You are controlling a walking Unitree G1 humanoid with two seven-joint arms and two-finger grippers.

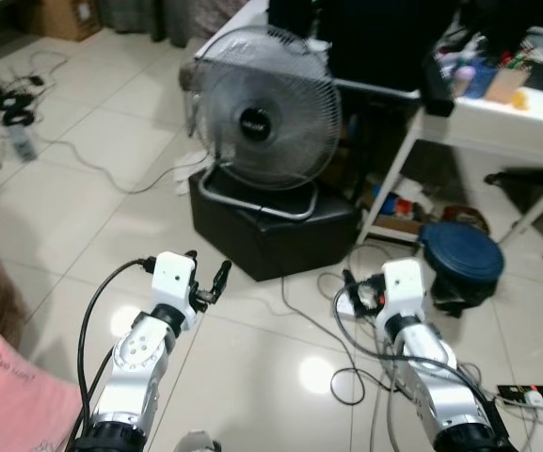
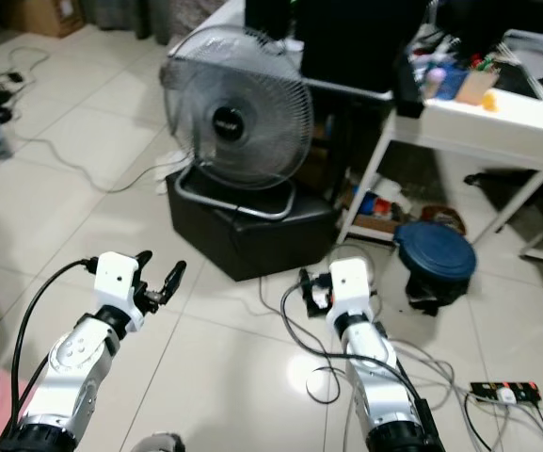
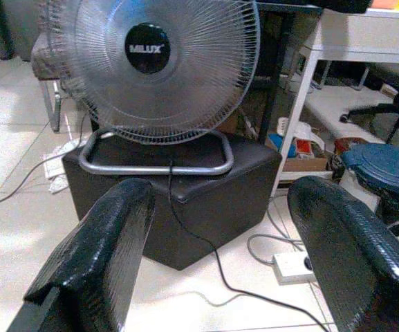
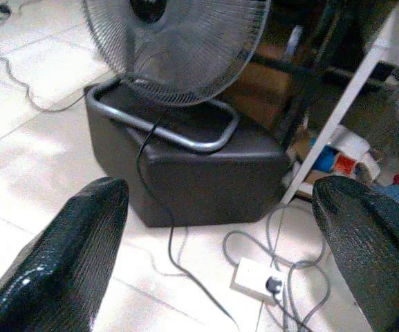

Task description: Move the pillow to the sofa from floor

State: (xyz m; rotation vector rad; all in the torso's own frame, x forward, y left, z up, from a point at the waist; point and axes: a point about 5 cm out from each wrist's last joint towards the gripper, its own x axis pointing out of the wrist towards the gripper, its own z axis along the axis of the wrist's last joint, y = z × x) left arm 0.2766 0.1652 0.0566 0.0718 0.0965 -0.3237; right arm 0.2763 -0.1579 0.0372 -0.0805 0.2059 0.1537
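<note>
One fan (image 1: 269, 121) stood on one black ottoman (image 1: 276, 235), the landmark for the rest. Right of the ottoman were one white desk (image 1: 497, 118) and one round blue lid (image 1: 462, 252); in front of it, one white power strip (image 4: 260, 279). One pink pillow (image 1: 7, 391) lay well to its left. Two grippers hung before it, left gripper (image 1: 207, 280) and right gripper (image 2: 311, 287), each with two black fingers spread apart.

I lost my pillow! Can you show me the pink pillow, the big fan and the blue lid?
pink pillow (image 1: 12, 386), left eye view, its top face.
fan (image 1: 255, 121), left eye view, centre hub.
blue lid (image 1: 463, 252), left eye view, its top.
</note>
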